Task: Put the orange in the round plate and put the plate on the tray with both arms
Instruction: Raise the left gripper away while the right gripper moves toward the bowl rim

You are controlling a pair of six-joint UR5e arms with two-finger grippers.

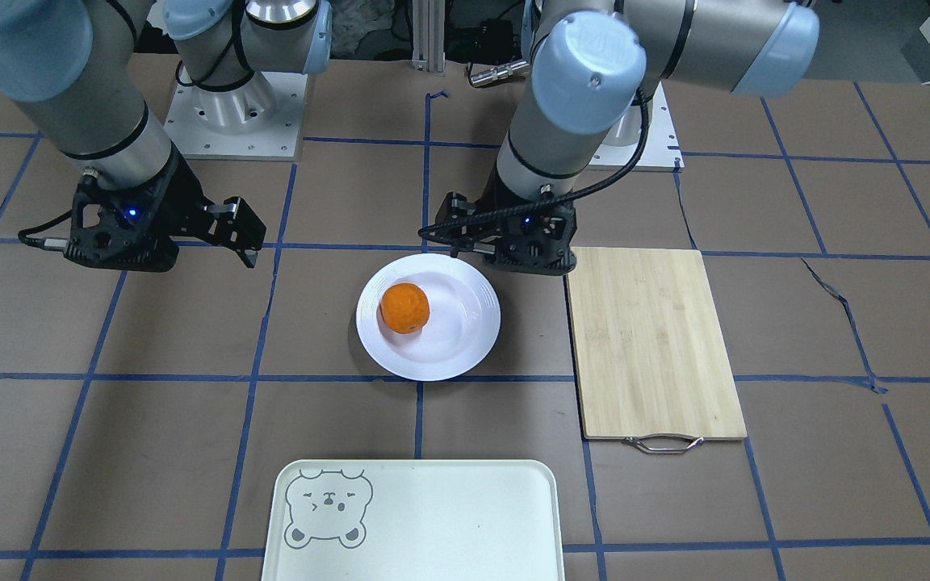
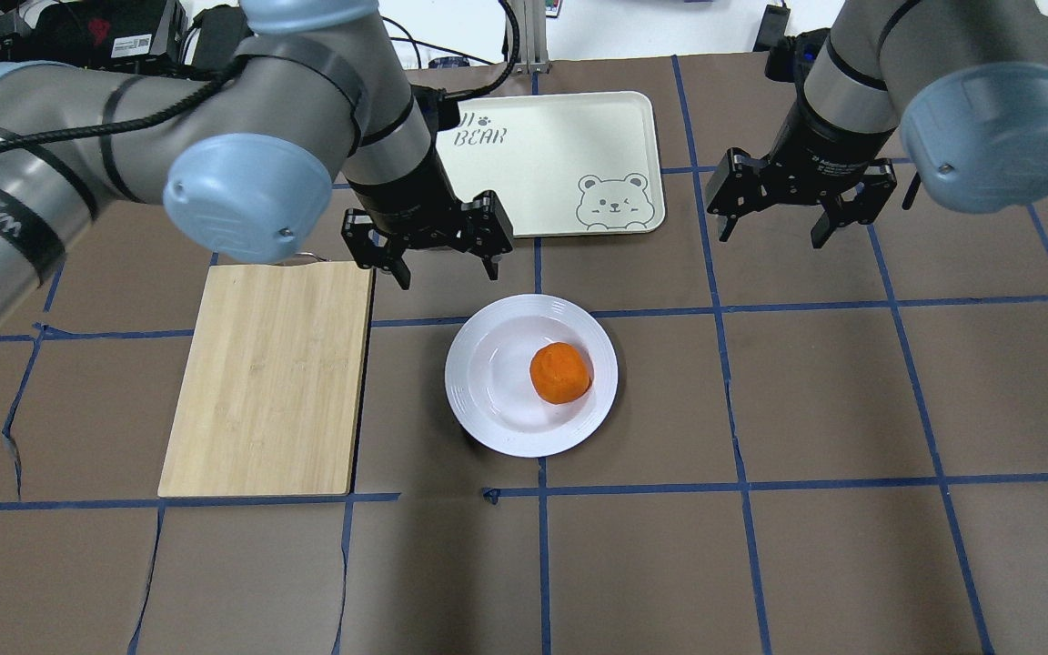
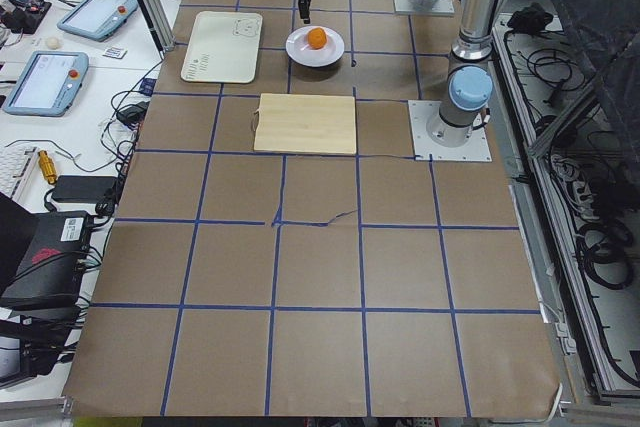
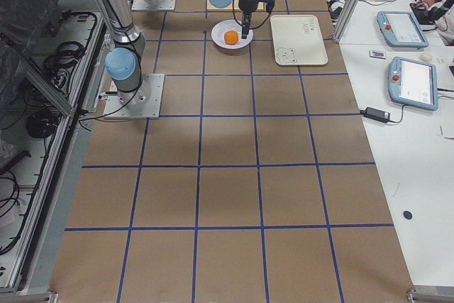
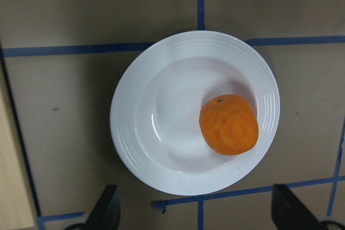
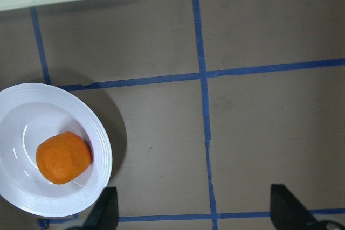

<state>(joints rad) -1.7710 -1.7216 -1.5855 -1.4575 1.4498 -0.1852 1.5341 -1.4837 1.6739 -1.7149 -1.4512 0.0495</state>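
Note:
The orange (image 2: 560,373) lies in the white round plate (image 2: 492,377) at mid-table, toward the plate's right side. My left gripper (image 2: 447,271) hovers open high above the plate, holding nothing. From the left wrist view, the plate (image 5: 161,127) and orange (image 5: 228,124) lie directly below the spread fingers. My right gripper (image 2: 772,235) hangs open and empty over bare table, well to the right of the plate. The cream tray (image 2: 560,155) with the bear face lies at the far side, beyond the plate.
A light wooden cutting board (image 2: 269,382) with a metal handle lies left of the plate, close to the left gripper. Brown paper with blue tape lines covers the table. Tablets and cables sit on side benches off the table.

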